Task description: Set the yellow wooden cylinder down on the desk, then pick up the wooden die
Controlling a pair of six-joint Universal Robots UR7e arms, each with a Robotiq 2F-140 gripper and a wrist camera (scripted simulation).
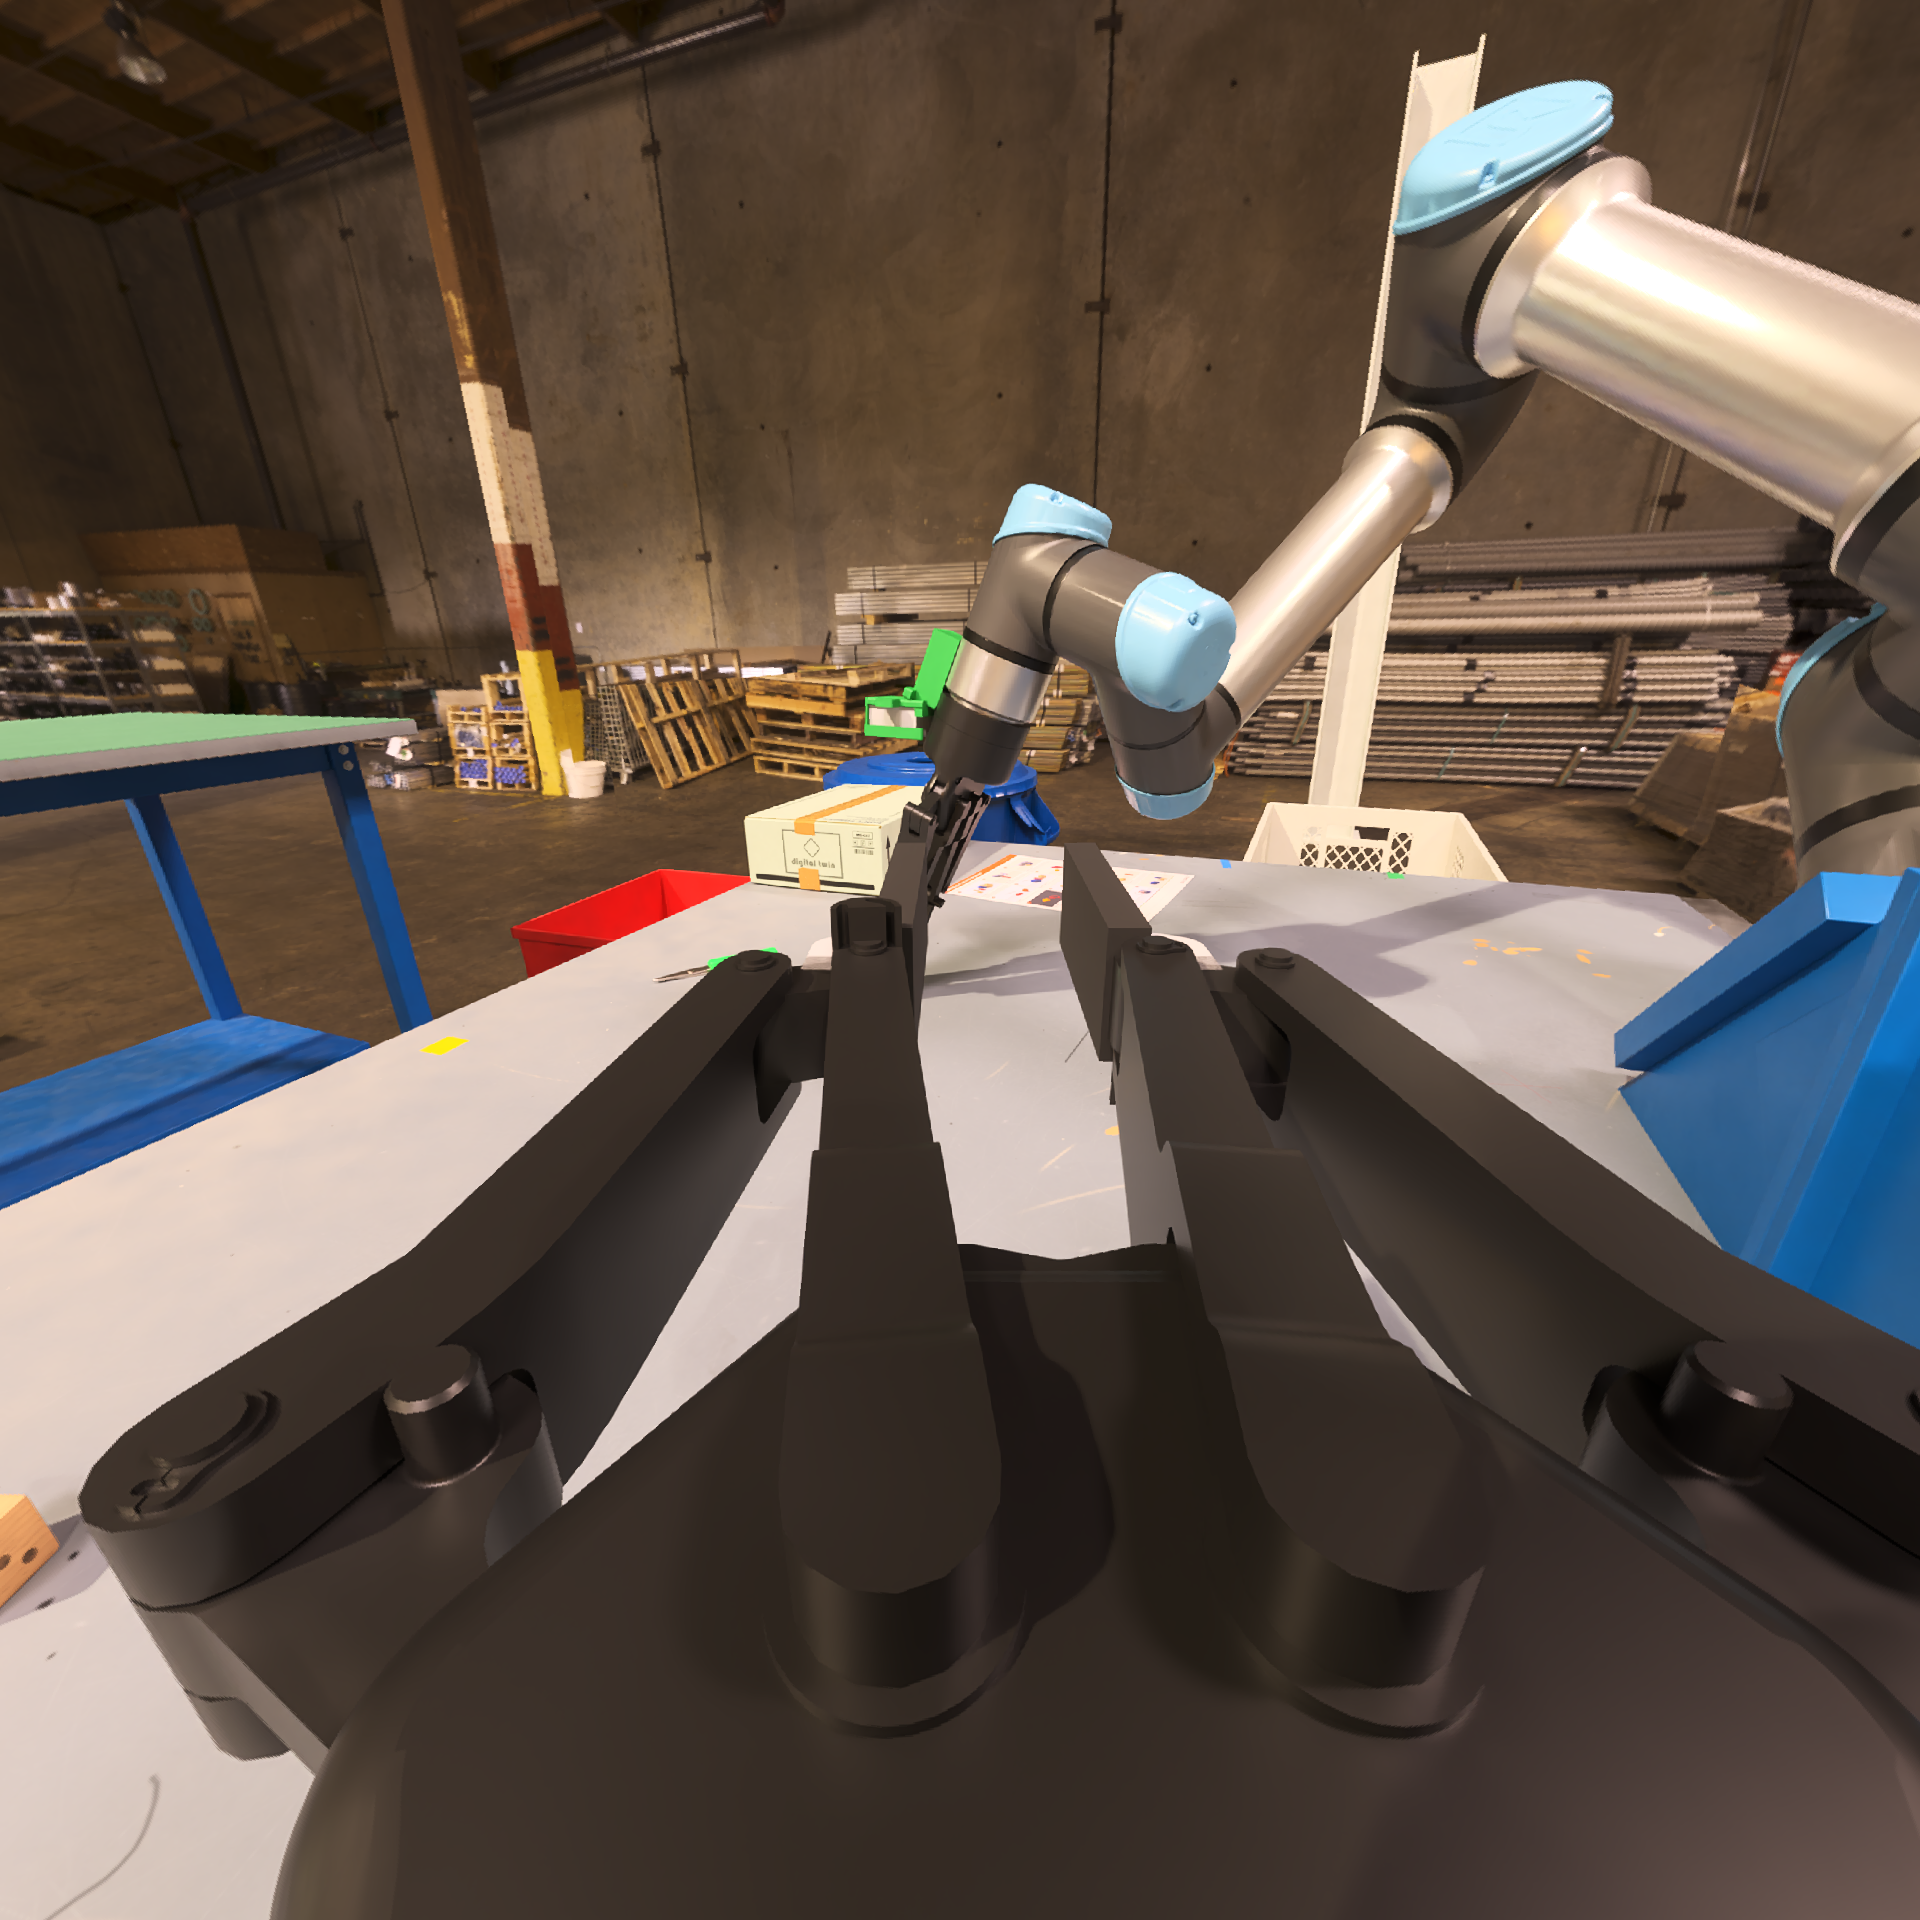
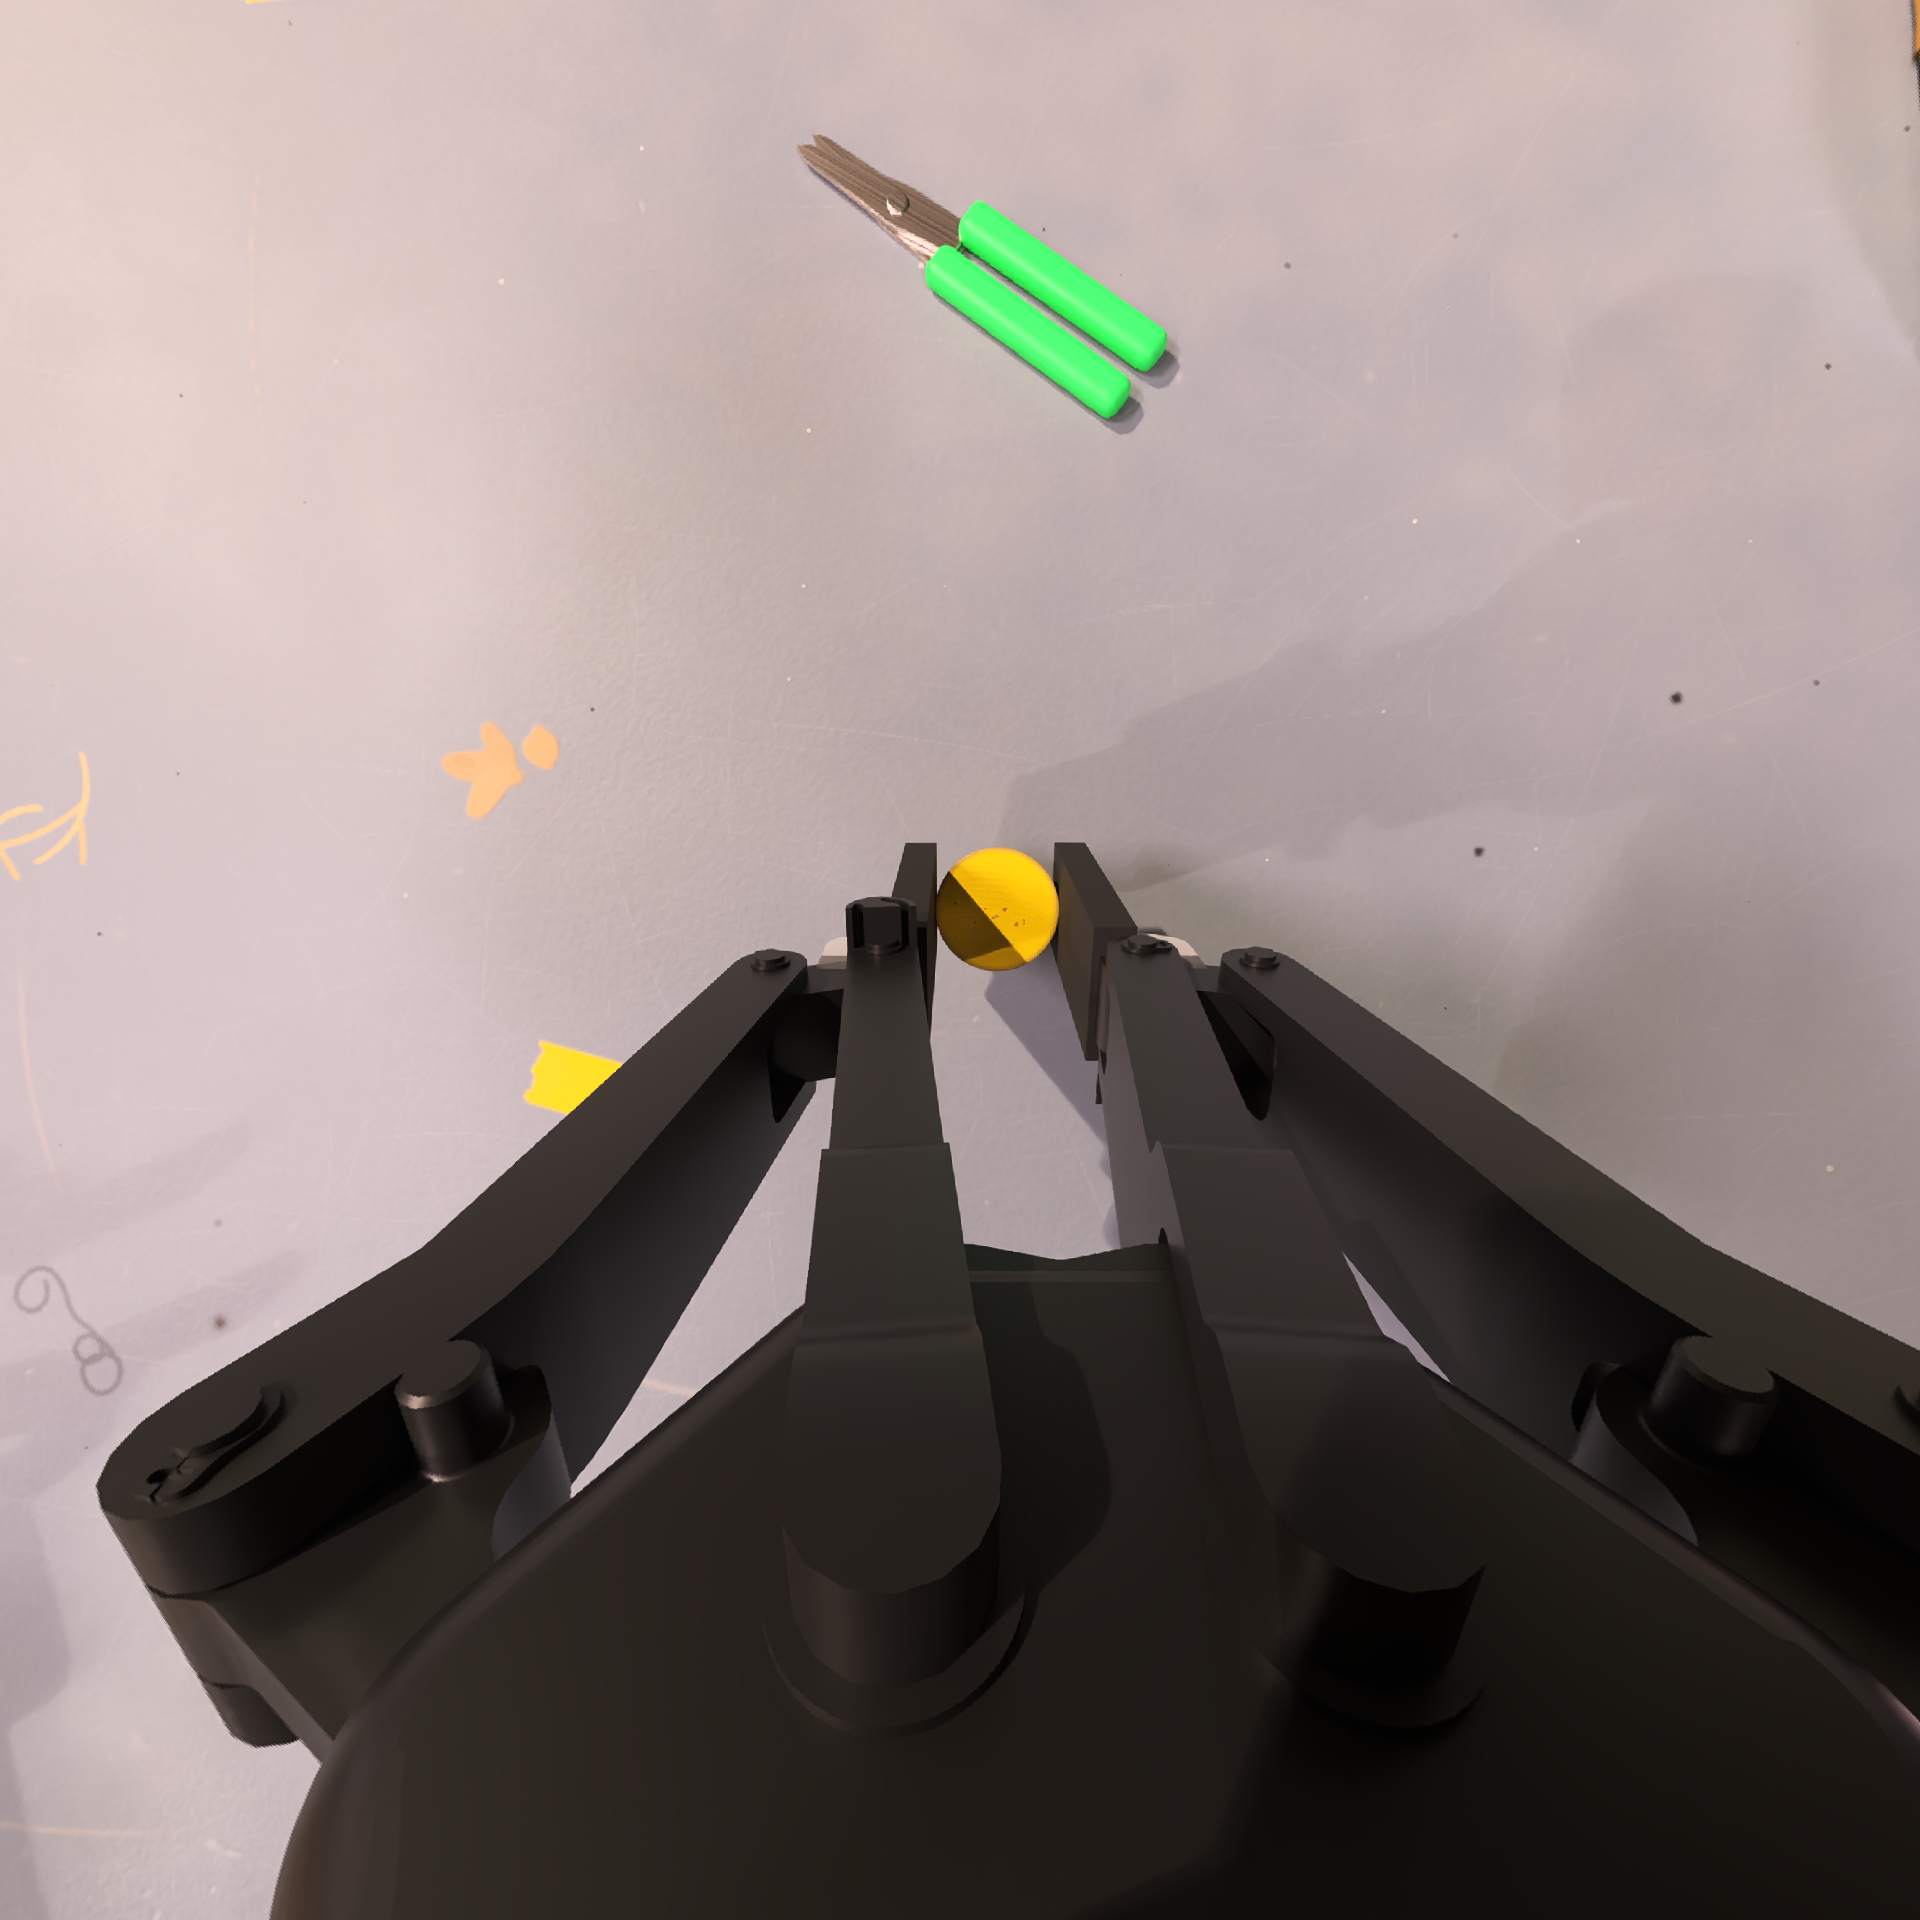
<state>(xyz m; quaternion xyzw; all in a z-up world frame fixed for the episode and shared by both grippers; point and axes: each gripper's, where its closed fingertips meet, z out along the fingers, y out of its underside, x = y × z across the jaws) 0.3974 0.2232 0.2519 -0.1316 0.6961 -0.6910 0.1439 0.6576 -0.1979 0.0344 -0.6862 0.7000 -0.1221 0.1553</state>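
Note:
In the right wrist view my right gripper (image 2: 995, 894) points straight down at the grey desk (image 2: 1455, 623) and is shut on the yellow wooden cylinder (image 2: 997, 909), seen end-on between both pads. I cannot tell whether the cylinder touches the desk. The right gripper also shows in the left wrist view (image 1: 935, 842), far across the desk (image 1: 312, 1195); the cylinder is hidden there. My left gripper (image 1: 977, 904) hovers low over the desk, open and empty. The wooden die (image 1: 21, 1548) lies at the lower left edge of that view, partly cut off.
Green-handled pliers (image 2: 1029, 301) lie on the desk beyond the cylinder and show in the left wrist view (image 1: 717, 964). A red bin (image 1: 623, 914), a cardboard box (image 1: 821, 847) and a white crate (image 1: 1361, 847) stand past the far edge. A blue bin (image 1: 1787, 1060) stands at the right.

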